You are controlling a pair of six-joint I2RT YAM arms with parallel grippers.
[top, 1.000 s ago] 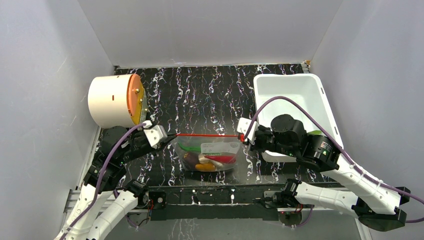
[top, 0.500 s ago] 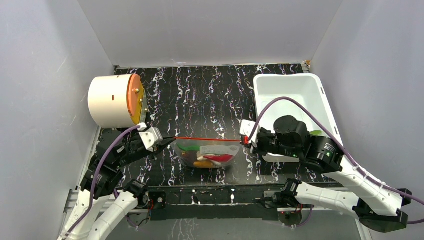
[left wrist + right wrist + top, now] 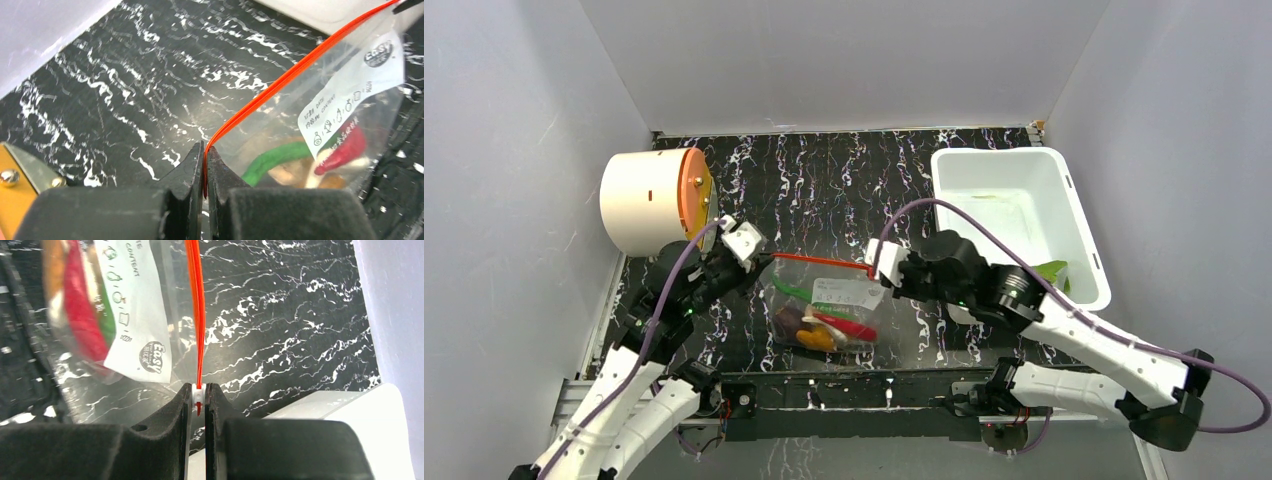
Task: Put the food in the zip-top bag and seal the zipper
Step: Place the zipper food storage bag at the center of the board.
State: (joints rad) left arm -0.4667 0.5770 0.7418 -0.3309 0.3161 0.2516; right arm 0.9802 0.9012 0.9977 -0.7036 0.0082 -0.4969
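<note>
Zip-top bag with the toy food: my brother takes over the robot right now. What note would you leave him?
Left claw: shut on one end of the zipper.
Right claw: shut on the zipper's other end.
The zip-top bag hangs stretched between them, low over the table; I cannot tell if it touches.
Done: the food is inside the bag.
Left: the zipper looks pressed together where it shows, but I cannot confirm a full seal. Check it, then probably set the bag down and let go.
</note>
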